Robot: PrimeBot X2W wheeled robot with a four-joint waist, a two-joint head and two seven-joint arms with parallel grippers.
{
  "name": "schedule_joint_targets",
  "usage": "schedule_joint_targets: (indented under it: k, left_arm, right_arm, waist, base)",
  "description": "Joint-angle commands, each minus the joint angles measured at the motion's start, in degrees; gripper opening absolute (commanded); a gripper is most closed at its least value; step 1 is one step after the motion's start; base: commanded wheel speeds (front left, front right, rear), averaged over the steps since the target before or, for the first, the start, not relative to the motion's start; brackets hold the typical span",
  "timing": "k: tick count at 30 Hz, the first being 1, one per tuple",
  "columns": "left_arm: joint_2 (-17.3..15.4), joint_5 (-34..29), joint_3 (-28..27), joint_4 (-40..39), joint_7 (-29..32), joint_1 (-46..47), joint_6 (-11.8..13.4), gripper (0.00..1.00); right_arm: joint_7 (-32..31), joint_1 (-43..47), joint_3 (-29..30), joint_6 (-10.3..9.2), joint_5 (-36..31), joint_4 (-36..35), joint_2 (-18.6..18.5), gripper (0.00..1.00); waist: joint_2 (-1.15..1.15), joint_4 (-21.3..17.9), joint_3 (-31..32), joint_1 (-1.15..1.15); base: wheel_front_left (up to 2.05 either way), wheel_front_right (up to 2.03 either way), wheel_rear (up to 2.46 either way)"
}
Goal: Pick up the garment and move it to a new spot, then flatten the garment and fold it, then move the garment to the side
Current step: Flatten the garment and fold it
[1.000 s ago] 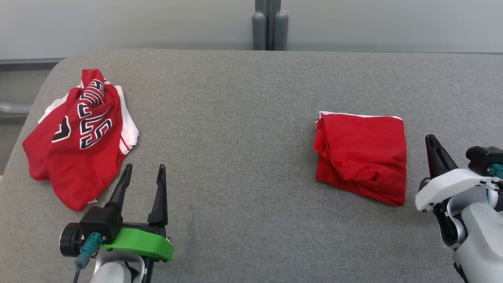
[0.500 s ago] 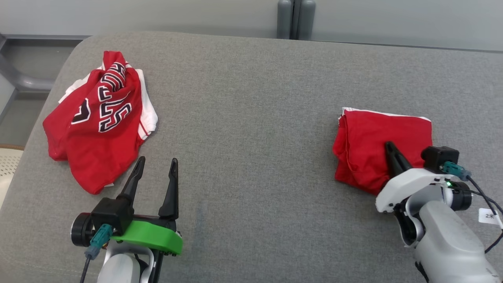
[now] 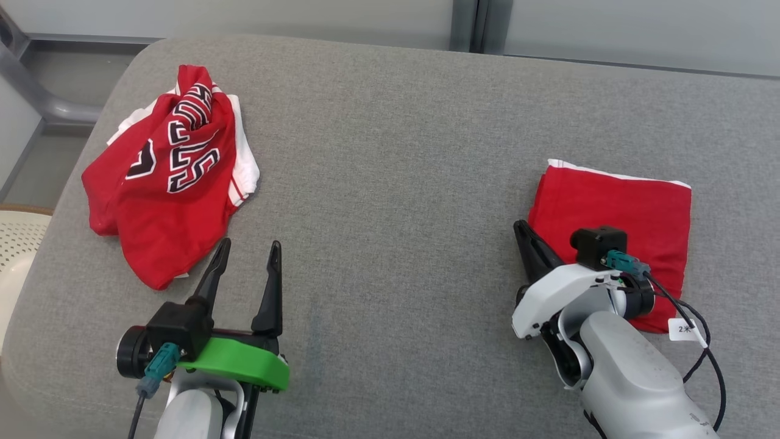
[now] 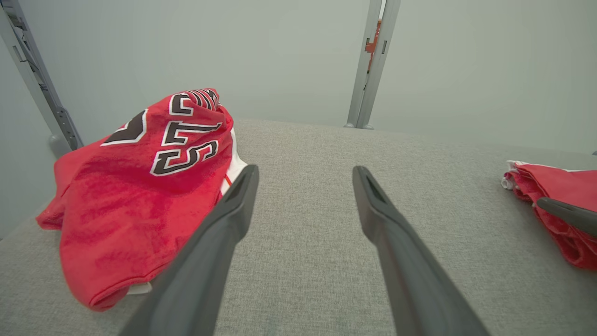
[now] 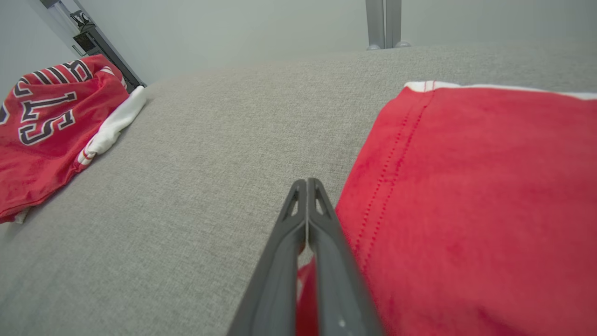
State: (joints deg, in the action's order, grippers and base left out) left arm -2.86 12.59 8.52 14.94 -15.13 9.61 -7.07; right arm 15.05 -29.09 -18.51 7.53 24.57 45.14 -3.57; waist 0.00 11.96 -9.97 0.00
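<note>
Jaws pinched together, right arm (image 3: 631,369) lies along folded garment (image 3: 615,204).

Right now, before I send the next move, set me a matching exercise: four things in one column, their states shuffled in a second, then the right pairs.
Things
1. crumpled jersey
2. folded garment
3. left gripper
4. right gripper

States
A. fingers shut, tips by a red cloth's left edge
B. neat red rectangle, white trim along the far edge
C. fingers spread open, holding nothing
D. bunched heap with black-and-white lettering

Pairs: 1-D; 2-B; 3-C; 4-A
</note>
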Motion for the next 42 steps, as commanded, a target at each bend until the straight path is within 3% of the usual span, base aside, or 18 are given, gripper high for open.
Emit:
schedule_joint_targets:
  k: [1, 9, 17, 18, 20, 21, 28, 42]
  left_arm:
    - [-0.1, 0.1, 0.0, 0.0, 0.0, 0.8, 0.2, 1.00]
    - [-0.1, -1.1, -2.0, 0.2, 0.0, 0.2, 0.2, 1.00]
    - [-0.1, -2.7, -4.6, 0.1, 0.0, -1.3, -0.1, 1.00]
    - [-0.1, -2.8, -4.8, 0.0, 0.0, -1.4, -0.1, 1.00]
    - [-0.1, -3.0, -5.3, 0.0, 0.0, -1.7, -0.2, 1.00]
    - [-0.1, -3.1, -5.6, 0.0, 0.0, -1.8, -0.2, 1.00]
    - [-0.1, -3.5, -6.8, 0.1, 0.0, -2.7, -0.4, 1.00]
    - [-0.5, -5.0, -9.0, -0.5, 0.0, -6.5, -0.4, 1.00]
  right_arm:
    - [0.2, 0.1, -0.2, -0.08, 0.0, -1.0, 0.0, 0.00]
    - [0.2, 2.6, 2.7, -0.08, -3.0, -10.4, -3.4, 0.00]
    - [0.2, 8.2, 9.2, -0.08, -7.2, -20.0, -7.4, 0.00]
    - [0.2, 9.0, 9.8, -0.09, -7.8, -21.0, -7.7, 0.04]
    - [0.2, 10.9, 10.7, -0.08, -8.8, -23.0, -8.3, 0.46]
    - [0.2, 11.8, 11.1, -0.09, -9.2, -24.0, -8.4, 0.98]
    - [0.2, 17.2, 13.4, -0.09, -9.5, -28.7, -9.4, 1.00]
    - [0.2, 27.4, 17.1, -0.09, -9.5, -35.1, -6.9, 1.00]
  waist:
    - [0.00, -0.6, 0.1, 0.00]
    - [0.00, -5.3, 1.8, 0.00]
    - [0.00, -10.3, 4.2, 0.00]
    - [0.00, -10.7, 4.3, 0.00]
    - [0.00, -11.7, 4.7, 0.00]
    - [0.00, -12.2, 4.9, 0.00]
    - [0.00, -14.4, 6.2, 0.00]
    - [0.00, -14.9, 9.6, 0.00]
  base:
    - [0.00, 0.00, 0.00]
    - [0.00, 0.00, 0.00]
    - [0.00, 0.00, 0.00]
    - [0.00, 0.00, 0.00]
    - [0.00, 0.00, 0.00]
    - [0.00, 0.00, 0.00]
    - [0.00, 0.00, 0.00]
    - [0.00, 0.00, 0.00]
